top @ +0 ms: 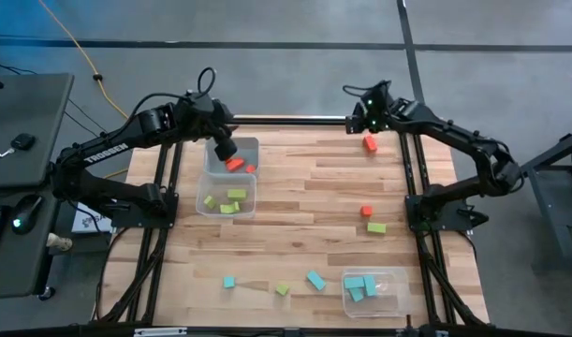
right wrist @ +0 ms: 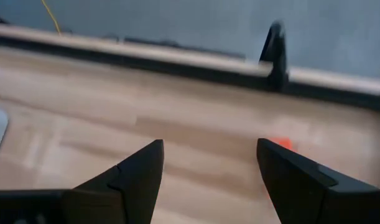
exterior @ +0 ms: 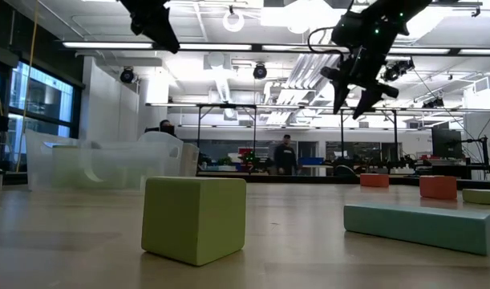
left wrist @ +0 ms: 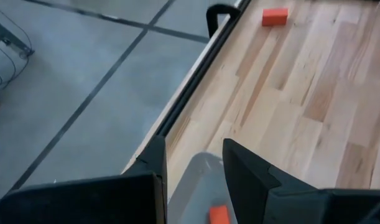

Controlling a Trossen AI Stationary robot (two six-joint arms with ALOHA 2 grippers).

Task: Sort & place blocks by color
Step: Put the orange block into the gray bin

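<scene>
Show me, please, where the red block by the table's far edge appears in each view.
High view: red block, far edge, right of centre.
Low view: small, right of centre.
Left wrist view: on bare wood beside the rail.
Right wrist view: peeking past one finger.
Landmark: the dark far rail.

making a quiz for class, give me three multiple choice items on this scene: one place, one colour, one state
1. Where is the left gripper? A over the far-left tub B over the near-right tub C off the table
2. What colour are the blocks in the near-right tub? A red B lime C teal
3. How is the right gripper? A open B shut on a block C shut, empty

A: the high view shows it above the far-left tub.
C: teal blocks lie inside.
A: its fingers stand apart with nothing between.
</scene>
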